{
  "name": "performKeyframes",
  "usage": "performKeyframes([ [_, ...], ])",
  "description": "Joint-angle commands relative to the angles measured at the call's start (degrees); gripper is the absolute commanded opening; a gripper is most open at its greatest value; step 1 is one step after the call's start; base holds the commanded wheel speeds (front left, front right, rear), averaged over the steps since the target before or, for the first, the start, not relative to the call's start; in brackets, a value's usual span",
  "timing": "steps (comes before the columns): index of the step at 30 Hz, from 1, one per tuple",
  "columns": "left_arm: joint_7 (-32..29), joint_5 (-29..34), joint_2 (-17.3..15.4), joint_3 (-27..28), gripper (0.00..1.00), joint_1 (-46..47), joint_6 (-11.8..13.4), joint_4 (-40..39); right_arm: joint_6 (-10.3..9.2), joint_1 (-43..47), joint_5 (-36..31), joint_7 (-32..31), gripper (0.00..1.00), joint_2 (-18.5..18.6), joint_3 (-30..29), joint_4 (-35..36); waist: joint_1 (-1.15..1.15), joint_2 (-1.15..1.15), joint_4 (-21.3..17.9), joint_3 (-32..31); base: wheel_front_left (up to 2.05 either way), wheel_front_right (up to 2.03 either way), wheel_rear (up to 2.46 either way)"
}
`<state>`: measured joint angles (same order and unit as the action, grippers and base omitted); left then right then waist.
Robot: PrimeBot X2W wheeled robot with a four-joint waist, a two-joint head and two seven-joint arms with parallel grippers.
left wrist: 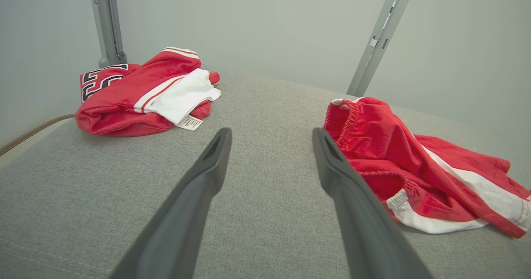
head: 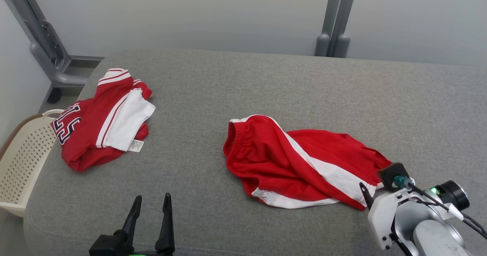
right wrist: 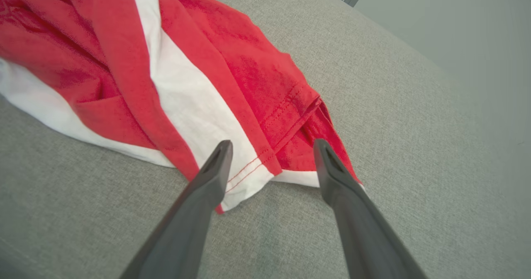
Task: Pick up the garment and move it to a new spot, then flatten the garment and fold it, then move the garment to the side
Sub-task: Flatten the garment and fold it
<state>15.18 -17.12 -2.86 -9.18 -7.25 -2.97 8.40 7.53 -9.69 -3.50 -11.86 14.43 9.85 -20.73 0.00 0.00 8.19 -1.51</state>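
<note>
Left gripper (head: 152, 199): located at the near left. Both dark fingers point toward the far side and lean slightly right. The jaws are spread wide, and the fingers run almost parallel.

Right gripper (right wrist: 271, 144): located at the near right. The jaws are spread wide, with the fingertips well apart and angled downward. In the head view, one dark finger (head: 365, 194) projects up and to the left from the white right wrist (head: 386, 214). The pale right forearm (head: 435, 239) enters from the near right corner, with a black cable running along it.
</note>
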Motion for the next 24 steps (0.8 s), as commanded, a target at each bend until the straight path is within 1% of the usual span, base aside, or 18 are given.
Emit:
performKeyframes([
  [1, 0.0, 0.2, -0.1, 0.2, 1.00, 0.3, 0.2, 0.0, -0.08, 1.8, 1.0, -1.5, 1.00, -0.1, 0.6, 1.7, 0.00, 0.00, 0.0, -0.1, 0.00, 0.00, 0.00],
  [4, 0.0, 0.2, -0.1, 0.1, 1.00, 0.2, 0.3, -0.1, -0.08, 3.5, 1.7, -3.9, 1.00, -0.4, 1.3, 4.2, 0.00, 0.00, 0.1, -0.1, 0.00, 0.00, 0.00],
  [8, 0.0, 0.3, -0.1, -0.4, 1.00, 0.3, 0.2, -0.1, -0.08, 5.3, 2.0, -5.6, 1.00, -0.8, 0.7, 4.7, 0.00, 0.00, 0.3, 0.3, 0.00, 0.00, 0.00],
  [15, 0.0, 0.3, -0.1, -0.5, 1.00, 1.3, 0.2, -0.2, -0.08, 5.5, 1.6, -5.0, 1.00, -2.8, -1.3, 3.5, 0.00, 0.00, 0.8, 1.8, 0.00, 0.00, 0.00],
  [16, 0.0, 0.4, -0.1, -0.6, 1.00, 1.3, 0.2, -0.1, -0.08, 5.3, 1.6, -4.8, 0.96, -3.0, -1.3, 3.1, 0.00, 0.00, 0.8, 2.0, 0.00, 0.00, 0.00],
  [17, 0.0, 0.4, -0.1, -0.6, 1.00, 1.4, 0.1, -0.1, -0.08, 5.0, 1.6, -4.6, 0.87, -3.2, -1.5, 2.8, 0.00, 0.00, 0.9, 2.2, 0.00, 0.00, 0.00],
  [18, 0.0, 0.4, -0.1, -0.6, 1.00, 1.5, 0.0, 0.0, -0.08, 4.7, 1.5, -4.6, 0.69, -3.4, -1.6, 2.5, 0.00, 0.00, 0.9, 2.3, 0.00, 0.00, 0.00],
  [19, 0.0, 0.4, -0.1, -0.6, 1.00, 1.7, 0.0, 0.0, -0.08, 4.6, 1.3, -4.5, 0.46, -3.6, -1.7, 2.2, 0.00, 0.00, 1.0, 2.5, 0.00, 0.00, 0.00],
  [21, 0.0, 0.3, -0.1, -0.6, 1.00, 1.9, 0.0, 0.1, -0.08, 4.4, 1.3, -4.0, 0.25, -3.9, -2.0, 1.9, 0.00, 0.00, 1.0, 2.6, 0.00, 0.00, 0.00],
  [22, 0.0, 0.3, -0.1, -0.6, 1.00, 2.0, 0.0, 0.2, -0.08, 4.3, 1.2, -3.8, 0.01, -4.0, -2.0, 1.7, 0.00, 0.00, 1.0, 2.7, 0.00, 0.00, 0.00],
  [24, 0.0, 0.2, -0.1, -0.6, 1.00, 2.1, 0.1, 0.2, -0.08, 3.9, 1.3, -3.3, 0.00, -4.0, -2.1, 1.5, 0.00, 0.00, 1.0, 2.7, 0.00, 0.00, 0.00],
])
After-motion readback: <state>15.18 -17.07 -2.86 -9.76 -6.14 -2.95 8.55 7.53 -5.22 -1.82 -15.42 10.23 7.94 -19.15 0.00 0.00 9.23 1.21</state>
